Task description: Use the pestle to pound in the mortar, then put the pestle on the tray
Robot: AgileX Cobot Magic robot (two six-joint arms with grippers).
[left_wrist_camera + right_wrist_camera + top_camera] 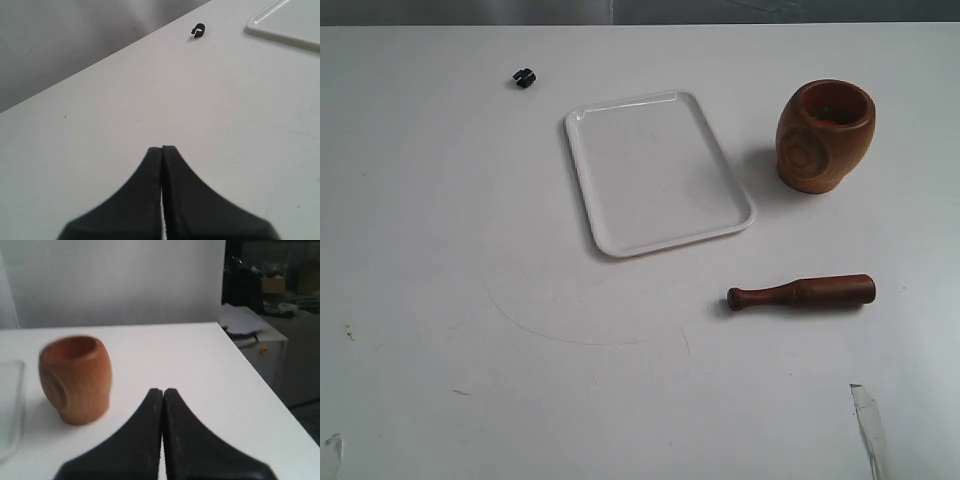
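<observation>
The light-brown wooden mortar (825,135) stands upright at the back right of the white table; something small and green lies inside it. It also shows in the right wrist view as the mortar (76,378), ahead of my shut right gripper (163,390) and apart from it. The dark reddish pestle (801,292) lies flat on the table in front of the mortar, knob end toward the left. The white tray (655,170) rests bare in the middle. My left gripper (162,148) is shut on nothing, over bare table, with a tray corner (287,20) far ahead.
A small black clip (524,77) lies at the back left, also seen as the clip (198,31) in the left wrist view. The table's right edge (260,385) drops off beside the mortar. Pale scraps of tape peek in at the exterior view's lower corners.
</observation>
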